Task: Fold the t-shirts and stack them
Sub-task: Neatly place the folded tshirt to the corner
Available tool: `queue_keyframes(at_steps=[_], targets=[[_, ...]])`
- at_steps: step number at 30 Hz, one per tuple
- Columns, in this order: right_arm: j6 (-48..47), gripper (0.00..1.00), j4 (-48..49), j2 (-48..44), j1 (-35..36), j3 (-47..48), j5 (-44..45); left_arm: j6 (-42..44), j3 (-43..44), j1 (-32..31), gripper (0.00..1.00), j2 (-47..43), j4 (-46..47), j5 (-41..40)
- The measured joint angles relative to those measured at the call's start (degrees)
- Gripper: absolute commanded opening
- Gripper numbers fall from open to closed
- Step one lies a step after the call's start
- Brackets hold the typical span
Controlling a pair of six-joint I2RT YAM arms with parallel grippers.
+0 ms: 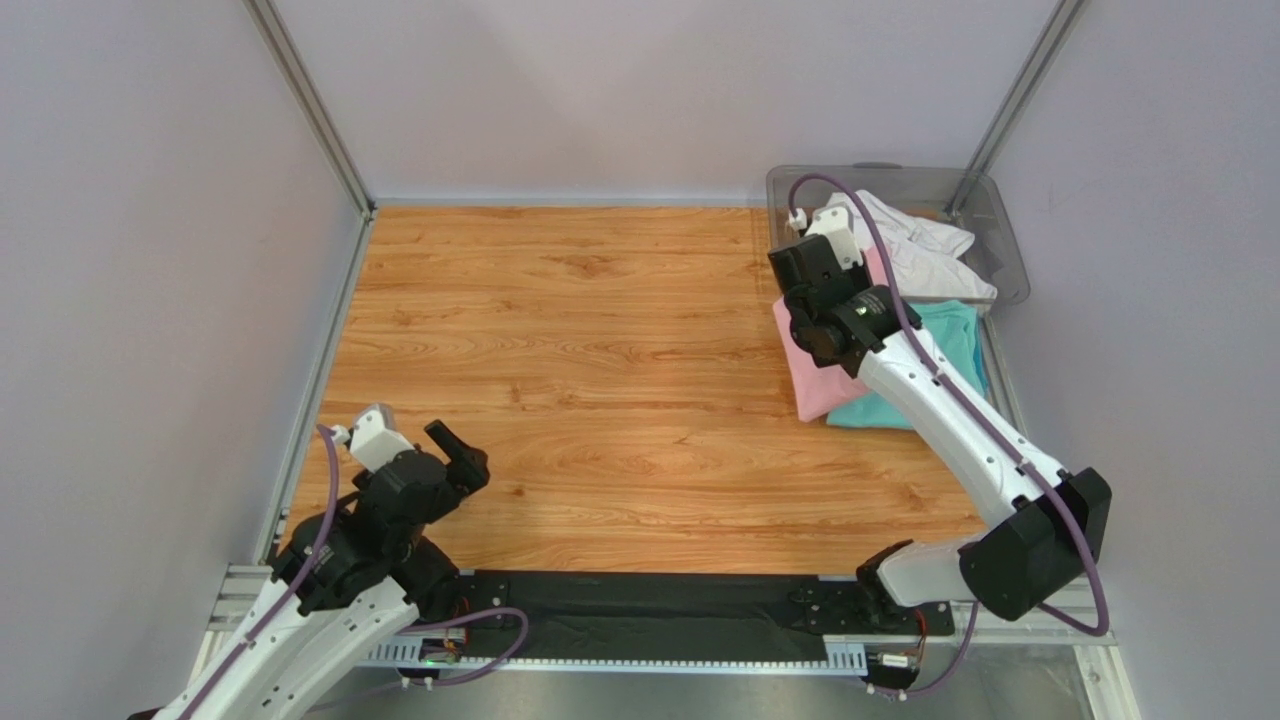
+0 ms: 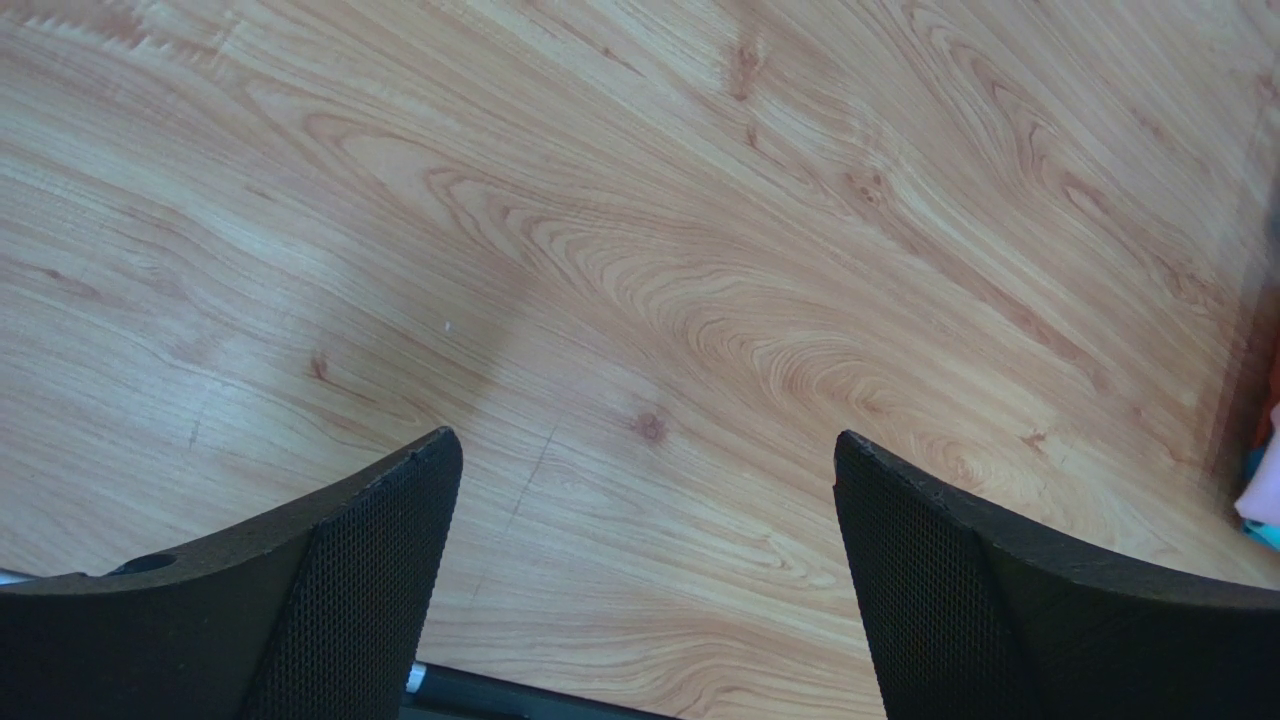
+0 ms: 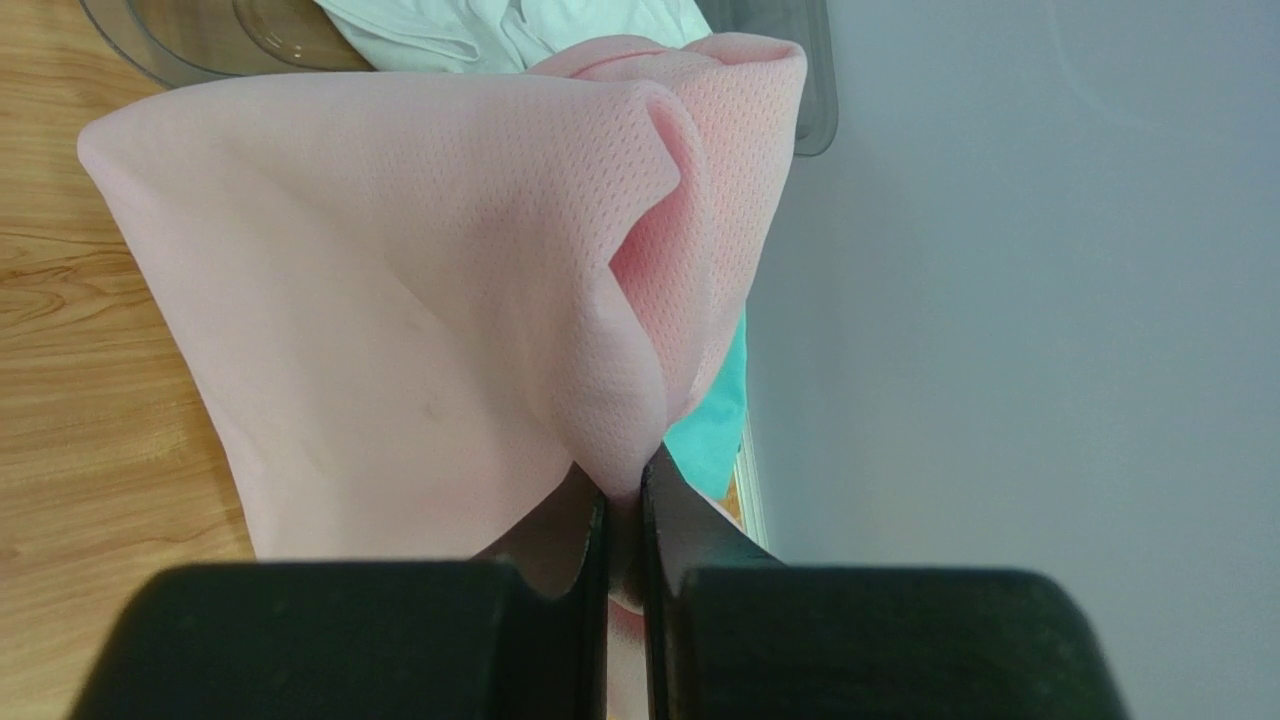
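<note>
The light pink t-shirt (image 1: pixel 813 375) is held up at the table's right side above the teal t-shirt (image 1: pixel 944 360). In the right wrist view the pink t-shirt (image 3: pixel 391 285) is pinched between my right gripper's jaws (image 3: pixel 625 488) and bulges up in a fold, with a sliver of the teal t-shirt (image 3: pixel 709 428) behind it. My right gripper (image 1: pixel 801 320) is over the pink shirt's far edge. The white t-shirt (image 1: pixel 920 248) lies crumpled in the bin, also in the right wrist view (image 3: pixel 496 27). My left gripper (image 1: pixel 451 458) is open and empty over bare wood near the front left (image 2: pixel 646 510).
The clear grey plastic bin (image 1: pixel 1004 225) stands at the back right corner against the wall. Metal frame posts and grey walls close in the table. A black rail (image 1: pixel 661 615) runs along the near edge between the arm bases.
</note>
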Motion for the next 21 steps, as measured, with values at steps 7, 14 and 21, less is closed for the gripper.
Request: queue_keyframes(at_steps=[7,14,21], targets=[[1.75,0.0,-7.48,0.0,-0.28,6.36,-1.62,-0.33,0.0,0.0,1.0,-0.42,0.0,-0.44],[3.19,0.0,-12.37,0.0,-3.74,8.81,-3.34,-0.66,0.0,0.0,1.0,-0.85,0.0,-0.46],[2.29,0.0,-10.23,0.09,-11.72,6.27,-6.62,-0.79,0.0,0.0,1.0,-0.9,0.0,-0.46]])
